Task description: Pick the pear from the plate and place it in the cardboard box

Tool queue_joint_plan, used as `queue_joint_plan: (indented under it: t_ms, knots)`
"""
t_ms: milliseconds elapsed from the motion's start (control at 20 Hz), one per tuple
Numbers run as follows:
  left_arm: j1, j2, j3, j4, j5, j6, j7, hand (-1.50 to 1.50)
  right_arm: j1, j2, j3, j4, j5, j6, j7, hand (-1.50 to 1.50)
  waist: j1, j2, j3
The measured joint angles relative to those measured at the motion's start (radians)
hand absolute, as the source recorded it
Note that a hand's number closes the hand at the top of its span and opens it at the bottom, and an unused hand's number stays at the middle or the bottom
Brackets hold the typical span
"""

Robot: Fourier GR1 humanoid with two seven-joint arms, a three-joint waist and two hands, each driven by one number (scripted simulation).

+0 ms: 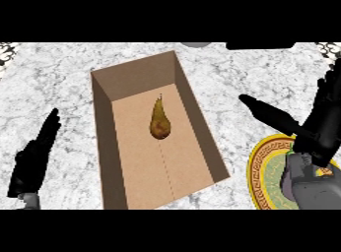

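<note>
I am seeing the pear (159, 122) lying inside the cardboard box (104, 142) — the plate (259, 170) sitting just right of it.

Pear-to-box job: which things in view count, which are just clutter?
Job:
- pear, lying inside the box
- cardboard box
- plate, under the right arm
- right robot hand, open above the plate

Lying about:
- left robot hand, open, resting at the left edge
- dark objects at the counter's far edge, too cut off to identify
</note>
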Motion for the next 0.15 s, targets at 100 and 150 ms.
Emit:
queue_joint_plan:
  t_ms: [100, 150]
  knots:
    - [0.008, 0.010, 0.008, -0.005, 0.008, -0.011, -0.005, 0.00, 0.095, -0.056, -0.035, -0.100, -0.062, 0.020, -0.031, -1.50, 0.004, 0.001, 0.000]
    - [0.011, 0.005, 0.003, 0.000, 0.002, -0.008, -0.013, 0.00, 0.137, -0.081, -0.050, -0.148, -0.094, 0.036, -0.049, -1.50, 0.005, 0.001, 0.000]
